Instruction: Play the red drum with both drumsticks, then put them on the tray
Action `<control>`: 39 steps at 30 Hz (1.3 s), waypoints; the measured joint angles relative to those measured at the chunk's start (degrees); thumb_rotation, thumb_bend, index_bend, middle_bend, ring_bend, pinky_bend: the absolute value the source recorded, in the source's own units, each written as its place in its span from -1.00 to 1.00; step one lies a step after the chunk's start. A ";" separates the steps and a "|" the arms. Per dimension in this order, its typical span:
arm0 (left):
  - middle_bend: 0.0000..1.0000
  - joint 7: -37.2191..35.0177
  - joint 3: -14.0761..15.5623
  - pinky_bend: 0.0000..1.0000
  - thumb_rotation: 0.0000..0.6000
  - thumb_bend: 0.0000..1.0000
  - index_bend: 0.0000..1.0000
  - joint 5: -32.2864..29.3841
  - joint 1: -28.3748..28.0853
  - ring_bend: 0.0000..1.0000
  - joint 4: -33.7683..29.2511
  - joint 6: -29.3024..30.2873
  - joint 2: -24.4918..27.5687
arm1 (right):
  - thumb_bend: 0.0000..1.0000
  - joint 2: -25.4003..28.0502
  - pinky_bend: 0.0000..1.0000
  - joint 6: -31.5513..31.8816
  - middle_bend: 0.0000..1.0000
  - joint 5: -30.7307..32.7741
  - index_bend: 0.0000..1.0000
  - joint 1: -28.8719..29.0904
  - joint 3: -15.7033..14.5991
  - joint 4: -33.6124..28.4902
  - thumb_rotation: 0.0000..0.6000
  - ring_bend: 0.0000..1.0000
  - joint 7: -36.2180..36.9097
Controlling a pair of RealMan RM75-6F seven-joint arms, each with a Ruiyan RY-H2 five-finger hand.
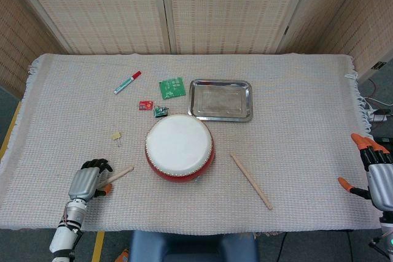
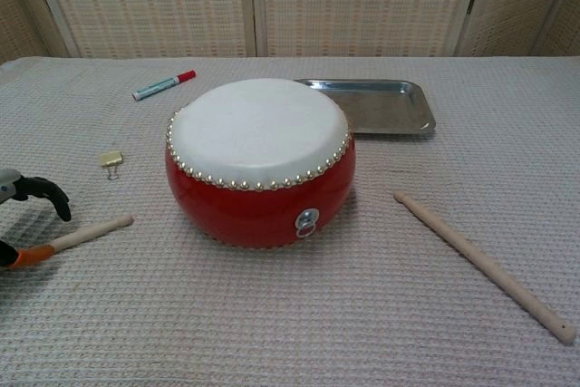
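Observation:
The red drum (image 1: pixel 179 146) with its white skin stands in the middle of the table, also in the chest view (image 2: pixel 260 165). One drumstick (image 1: pixel 120 174) lies left of it on the cloth, its tip (image 2: pixel 95 231) pointing at the drum. My left hand (image 1: pixel 86 180) arches over that stick's rear end, dark fingers (image 2: pixel 41 191) raised above it and the orange thumb tip beside it, not closed. The other drumstick (image 1: pixel 251 181) lies right of the drum, untouched (image 2: pixel 480 260). My right hand (image 1: pixel 376 175) hovers open at the table's right edge. The empty steel tray (image 1: pixel 220 99) sits behind the drum.
A red-capped marker (image 1: pixel 127 82), a green card (image 1: pixel 172 87), two small red and green items (image 1: pixel 152 108) and a binder clip (image 1: pixel 116 137) lie on the cloth behind and left of the drum. Woven screens close off the back.

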 measured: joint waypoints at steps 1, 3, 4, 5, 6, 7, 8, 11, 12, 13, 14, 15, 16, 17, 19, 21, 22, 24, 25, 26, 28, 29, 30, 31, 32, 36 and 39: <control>-0.63 0.41 -0.09 -0.70 1.00 -0.33 -0.21 -0.58 -0.21 -0.74 0.20 -0.06 -0.37 | -0.88 0.00 -0.66 0.04 -0.80 0.01 -0.91 -0.01 0.02 0.06 1.00 -1.00 0.11; -0.63 1.20 -0.14 -0.70 1.00 -0.33 -0.21 -1.45 -0.54 -0.74 0.55 -0.19 -0.83 | -0.88 -0.03 -0.66 0.09 -0.80 -0.06 -0.91 -0.01 0.02 0.17 1.00 -1.00 0.43; -0.63 1.74 -0.16 -0.70 1.00 -0.34 -0.21 -2.11 -0.79 -0.74 0.79 -0.35 -1.13 | -0.88 -0.04 -0.66 0.09 -0.80 -0.11 -0.91 0.00 0.01 0.24 1.00 -1.00 0.60; -0.63 2.07 -0.18 -0.70 1.00 -0.34 -0.20 -2.60 -0.99 -0.74 0.98 -0.48 -1.37 | -0.88 -0.07 -0.67 0.10 -0.80 -0.18 -0.90 0.02 0.01 0.35 1.00 -1.00 0.78; -0.63 2.27 -0.21 -0.70 1.00 -0.34 -0.20 -3.04 -1.17 -0.74 1.21 -0.59 -1.62 | -0.88 -0.06 -0.66 0.08 -0.80 -0.20 -0.90 0.03 -0.03 0.42 1.00 -1.00 0.87; -0.63 2.50 -0.24 -0.70 1.00 -0.34 -0.18 -3.48 -1.37 -0.74 1.61 -0.66 -1.96 | -0.88 -0.05 -0.66 0.02 -0.80 -0.21 -0.89 0.03 -0.06 0.44 1.00 -1.00 0.94; -0.63 2.66 -0.25 -0.70 1.00 -0.33 -0.17 -3.70 -1.49 -0.74 1.95 -0.66 -2.20 | -0.88 -0.02 -0.66 -0.09 -0.80 -0.21 -0.88 0.05 -0.11 0.47 1.00 -1.00 1.08; -0.62 2.87 -0.23 -0.70 1.00 -0.33 -0.10 -4.10 -1.70 -0.74 3.17 -0.32 -3.12 | -0.88 0.01 -0.66 -0.29 -0.80 -0.23 -0.87 0.09 -0.20 0.56 1.00 -1.00 1.64; -0.61 2.79 -0.21 -0.70 1.00 -0.32 -0.07 -4.16 -1.72 -0.74 3.45 -0.19 -3.36 | -0.88 0.01 -0.66 -0.32 -0.80 -0.26 -0.87 0.10 -0.23 0.60 1.00 -1.00 1.82; -0.61 2.53 -0.18 -0.70 1.00 -0.31 -0.04 -4.14 -1.74 -0.74 3.66 -0.09 -3.53 | -0.88 0.02 -0.66 -0.33 -0.80 -0.29 -0.87 0.10 -0.26 0.65 1.00 -1.00 1.96; -0.60 2.27 -0.15 -0.70 1.00 -0.29 -0.01 -4.06 -1.74 -0.74 3.81 -0.02 -3.64 | -0.88 0.01 -0.66 -0.32 -0.80 -0.34 -0.87 0.10 -0.28 0.73 1.00 -1.00 2.10; -0.59 2.03 -0.10 -0.70 1.00 -0.28 0.01 -3.92 -1.74 -0.74 3.98 0.07 -3.75 | -0.88 0.01 -0.66 -0.31 -0.80 -0.37 -0.87 0.11 -0.29 0.77 1.00 -1.00 2.19; -0.58 1.78 -0.01 -0.70 1.00 -0.27 0.03 -3.66 -1.74 -0.74 4.23 0.19 -3.90 | -0.88 0.00 -0.66 -0.30 -0.80 -0.40 -0.87 0.12 -0.30 0.81 1.00 -1.00 2.27; -0.58 1.59 0.09 -0.69 1.00 -0.25 0.05 -3.47 -1.75 -0.73 4.42 0.24 -3.99 | -0.88 0.00 -0.66 -0.34 -0.80 -0.43 -0.87 0.14 -0.31 0.85 1.00 -1.00 2.38; -0.55 1.02 0.26 -0.66 1.00 -0.23 0.09 -3.18 -1.78 -0.72 4.64 0.12 -4.12 | -0.88 0.03 -0.66 -0.47 -0.80 -0.48 -0.87 0.18 -0.38 0.90 1.00 -1.00 2.68; -0.54 0.32 0.42 -0.65 1.00 -0.20 0.12 -2.99 -1.82 -0.72 4.78 -0.26 -4.13 | -0.88 0.07 -0.66 -0.61 -0.80 -0.57 -0.87 0.22 -0.48 0.98 1.00 -1.00 3.08; -0.53 -0.04 0.56 -0.65 1.00 -0.19 0.12 -2.74 -1.86 -0.72 4.94 -0.45 -4.14 | -0.88 0.09 -0.67 -0.66 -0.80 -0.60 -0.87 0.23 -0.52 1.01 1.00 -1.00 3.23; -0.53 -0.16 0.88 -0.65 1.00 -0.18 0.13 -2.30 -1.89 -0.72 5.25 -0.49 -4.18 | -0.88 0.13 -0.67 -0.69 -0.80 -0.64 -0.87 0.23 -0.57 1.09 1.00 -1.00 3.51; -0.52 -0.29 1.00 -0.65 1.00 -0.17 0.14 -2.06 -1.88 -0.71 5.30 -0.44 -4.19 | -0.88 0.16 -0.67 -0.67 -0.80 -0.67 -0.87 0.23 -0.59 1.11 1.00 -1.00 3.60; -0.51 -0.50 1.04 -0.65 1.00 -0.17 0.15 -1.92 -1.86 -0.71 5.29 -0.38 -4.19 | -0.88 0.18 -0.67 -0.63 -0.80 -0.72 -0.87 0.22 -0.61 1.15 1.00 -1.00 3.70; -0.48 -1.27 1.12 -0.65 1.00 -0.15 0.18 -1.29 -1.74 -0.69 5.27 -0.12 -4.17 | -0.88 0.19 -0.67 -0.54 -0.80 -0.79 -0.87 0.19 -0.62 1.20 1.00 -1.00 3.90; -0.47 -1.71 1.15 -0.65 1.00 -0.15 0.19 -0.84 -1.65 -0.68 5.27 0.11 -4.15 | -0.88 0.20 -0.67 -0.44 -0.80 -0.84 -0.87 0.17 -0.62 1.25 1.00 -1.00 4.07; -0.46 -2.24 1.19 -0.64 1.00 -0.15 0.20 -0.28 -1.55 -0.67 5.30 0.38 -4.12 | -0.88 0.21 -0.67 -0.35 -0.80 -0.88 -0.87 0.15 -0.62 1.28 1.00 -1.00 4.22; -0.44 -3.15 1.25 -0.63 1.00 -0.15 0.21 0.58 -1.38 -0.66 5.39 0.76 -4.09 | -0.88 0.22 -0.67 -0.24 -0.80 -0.92 -0.87 0.11 -0.62 1.29 1.00 -1.00 4.36; -0.43 -4.02 1.28 -0.61 1.00 -0.15 0.21 1.23 -1.23 -0.65 5.49 1.05 -4.06 | -0.88 0.25 -0.67 -0.10 -0.80 -1.00 -0.87 0.06 -0.63 1.30 1.00 -1.00 4.54; -0.36 -9.90 1.33 -0.55 1.00 -0.15 0.23 4.46 -0.33 -0.60 6.18 2.50 -3.77 | -0.88 0.31 -0.67 0.42 -0.80 -1.19 -0.86 -0.15 -0.65 1.32 1.00 -1.00 4.86; -0.33 -16.67 1.31 -0.52 1.00 -0.15 0.23 7.32 0.67 -0.58 6.77 4.01 -3.17 | -0.88 0.39 -0.67 0.80 -0.80 -1.32 -0.86 -0.31 -0.65 1.24 1.00 -1.00 4.96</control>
